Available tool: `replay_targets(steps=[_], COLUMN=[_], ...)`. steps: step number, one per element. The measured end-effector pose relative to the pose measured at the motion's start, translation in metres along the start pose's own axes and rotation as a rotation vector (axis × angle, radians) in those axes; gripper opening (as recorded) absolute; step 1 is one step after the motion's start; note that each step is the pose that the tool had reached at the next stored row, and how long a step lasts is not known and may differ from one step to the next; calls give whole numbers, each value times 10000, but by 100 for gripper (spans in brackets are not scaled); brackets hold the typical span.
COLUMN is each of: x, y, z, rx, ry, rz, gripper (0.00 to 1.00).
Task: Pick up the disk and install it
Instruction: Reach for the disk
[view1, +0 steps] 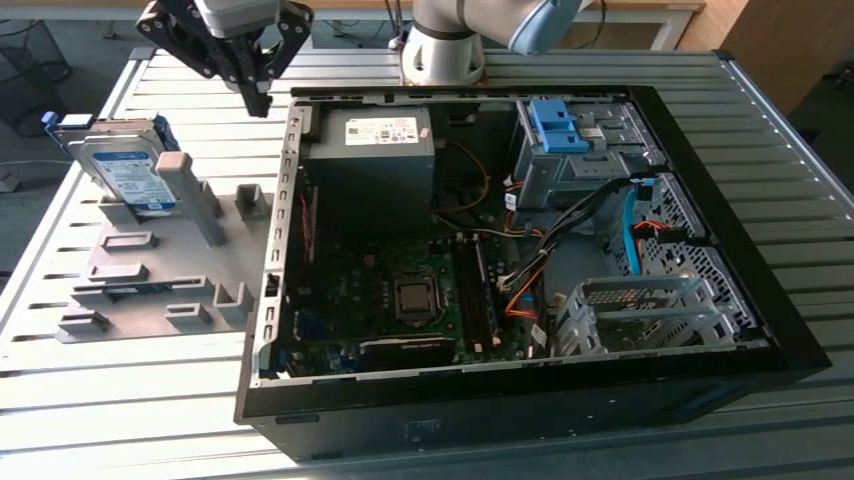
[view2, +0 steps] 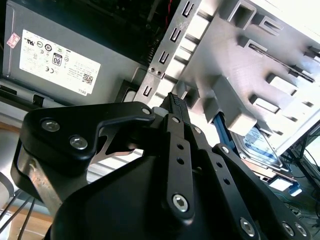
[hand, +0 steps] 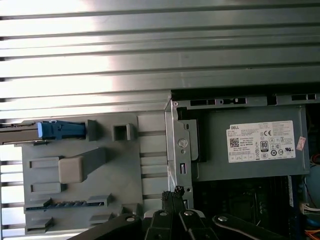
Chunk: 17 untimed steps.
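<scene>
My gripper (view1: 256, 98) hangs upper left in the exterior view, fingers pinched together, empty; the disk (view1: 127, 172) leans in the grey rack (view1: 167, 275) at mid-left; descending here, I'd come down by the PC case, well to the side of the disk.

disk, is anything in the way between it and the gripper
Nothing visible. The black gripper hangs over the edge of the grey plastic fixture tray, and the silver hard drive in its blue carrier frame stands propped on that tray toward the exterior view's left. A grey slanted post sits alongside it, not between.
</scene>
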<state>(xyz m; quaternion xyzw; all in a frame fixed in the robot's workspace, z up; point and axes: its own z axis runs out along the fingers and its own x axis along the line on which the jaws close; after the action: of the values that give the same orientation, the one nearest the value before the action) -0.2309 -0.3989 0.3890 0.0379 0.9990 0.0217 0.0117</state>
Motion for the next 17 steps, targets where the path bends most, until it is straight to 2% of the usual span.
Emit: replay_targets(steps=[17], x=[103], y=[-8], z=[6], rx=[0], ry=[5], rz=[0], gripper=[11])
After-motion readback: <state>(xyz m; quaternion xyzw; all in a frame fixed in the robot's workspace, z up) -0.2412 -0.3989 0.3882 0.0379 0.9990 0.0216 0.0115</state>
